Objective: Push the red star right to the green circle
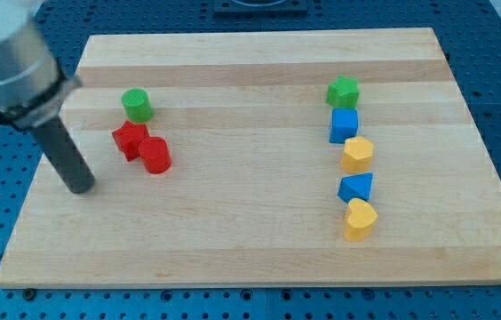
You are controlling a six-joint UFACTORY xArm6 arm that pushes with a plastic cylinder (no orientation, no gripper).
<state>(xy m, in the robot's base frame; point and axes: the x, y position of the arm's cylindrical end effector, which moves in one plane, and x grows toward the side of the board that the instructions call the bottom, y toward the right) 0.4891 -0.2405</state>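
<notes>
Red star (pixel 130 139) sits in the upper left part of the wooden board (pixel 250 240), and you should note how crowded it is: the red cylinder (pixel 155 155) touches it on its lower right, and the green circle (pixel 137 105) stands just above it, near or barely touching.

Your tool is a bare rod that grasps nothing. My tip (pixel 80 188) rests on the board to the left of and below the star, near it but apart.

I judge the star to be a light, stiff block that will slide easily on the smooth wood. Its points and notches mean an off-centre push is likely to spin it, so set the tip against a flat or notch on the face turned away from the green circle, in line with the star's middle.

Watch the red cylinder: pressed against the star, it may be dragged along or turn the star aside.

For room, you have open board to the left and below the star for lining up, and a wide bare stretch across the middle. The other five blocks stand in a column well apart at the view's right. The board's left edge is not far from the tip.
</notes>
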